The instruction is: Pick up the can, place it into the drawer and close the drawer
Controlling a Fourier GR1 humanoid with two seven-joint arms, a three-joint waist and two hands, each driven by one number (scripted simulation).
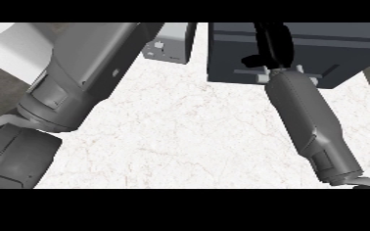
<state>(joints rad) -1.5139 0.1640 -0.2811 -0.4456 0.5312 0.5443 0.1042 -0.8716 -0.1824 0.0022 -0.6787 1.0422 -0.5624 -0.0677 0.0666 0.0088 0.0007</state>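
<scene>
A white marble-patterned counter top (188, 127) fills the middle of the head view. At upper right sits a dark grey box-shaped drawer unit (325, 44). The robot's black right hand (273, 46) reaches over the drawer from the end of its grey forearm; its fingers are too dark against the drawer to tell whether they are curled or straight, or whether they hold anything.

The can is not visible anywhere (possibly hidden under the hand or inside the drawer), so its long axis and facing cannot be read.

The left forearm crosses the upper left; its hand is out of view.

Judged from this, the step is placing or closing: keep the hand centred over the drawer, clear its rim before pushing the front squarely.
</scene>
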